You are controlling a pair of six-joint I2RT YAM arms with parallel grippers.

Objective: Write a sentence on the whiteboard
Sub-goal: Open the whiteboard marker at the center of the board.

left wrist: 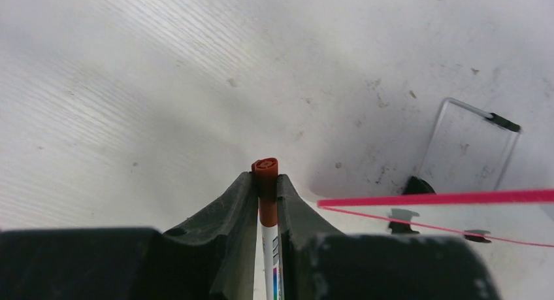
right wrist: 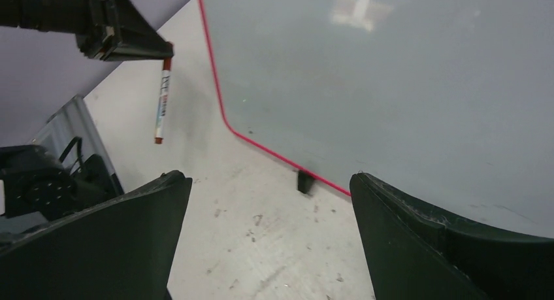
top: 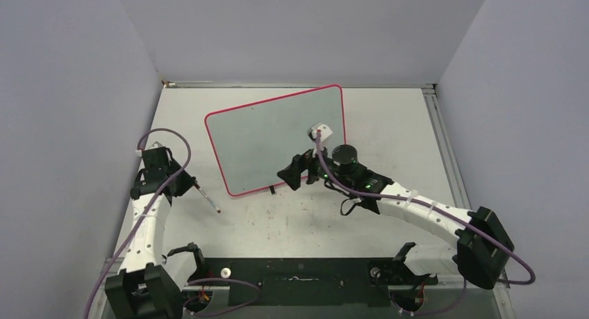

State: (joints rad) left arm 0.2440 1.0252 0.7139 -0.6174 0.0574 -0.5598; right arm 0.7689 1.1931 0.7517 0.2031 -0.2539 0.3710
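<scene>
Centre table: marker gripped, board face plain grey

Toward the back of the table [top: 389,124], the whiteboard [top: 278,135] stands propped on its small black feet [top: 272,190]. It's turned at an angle, lower-left corner swinging toward the left arm, with the pink-red rim running all the way round. Its face reads plain pale grey from overhead and from the right wrist camera alike.

Over on the left, the left gripper [top: 182,180] is clamped tight on a marker [top: 208,199]. Look at the left wrist view: both fingers pinch the barrel, with a red-brown end poking out just past the fingertips. From above, the white barrel slants down and to the right out of the claw. Its far red-brown end is low over the table, near the board's lower-left corner but apart from it. Whether that end touches the table, I can't tell.

Now the right side: the right gripper [top: 292,172] sits at the board's lower edge, just right of a foot, pointing left. Its jaws are spread wide with nothing held; the wrist camera shows bare tabletop and the board's rim in the gap. Whether a fingertip touches the board, I can't tell from these angles
</scene>
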